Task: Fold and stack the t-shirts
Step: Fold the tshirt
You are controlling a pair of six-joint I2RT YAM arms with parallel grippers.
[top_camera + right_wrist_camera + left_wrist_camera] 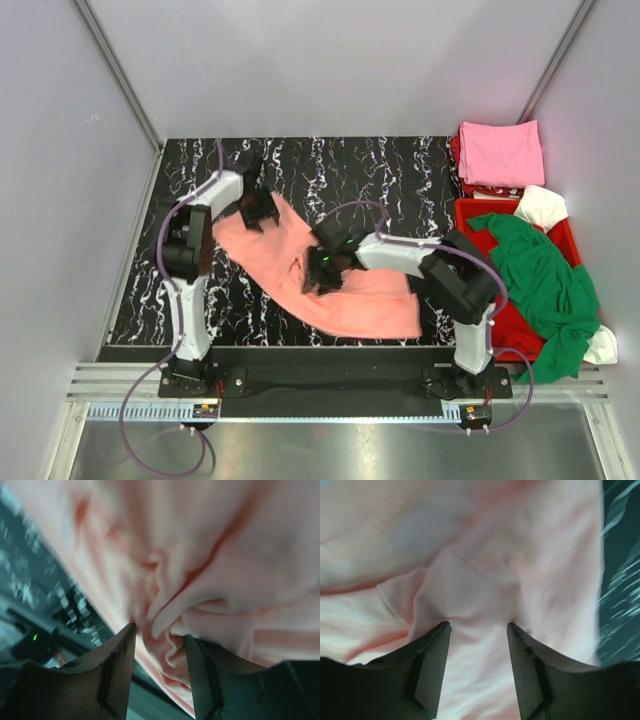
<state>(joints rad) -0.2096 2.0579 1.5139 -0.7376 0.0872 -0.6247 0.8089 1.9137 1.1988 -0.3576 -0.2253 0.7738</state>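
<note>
Your right gripper (322,272) has a bunch of the salmon-orange t-shirt (350,295) between its half-open fingers, near the front edge of the table (400,165). Your left gripper's fingers are apart over the shirt's far corner. Keep the right hold tight and move together so the cloth stays flat. I count one orange shirt, one folded pink shirt (500,152), one green shirt (545,280).

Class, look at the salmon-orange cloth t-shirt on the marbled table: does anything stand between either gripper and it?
Nothing visible does. The left gripper and right gripper each have folds of the salmon-orange cloth t-shirt directly under or between their fingers, with no other object in between.
</note>
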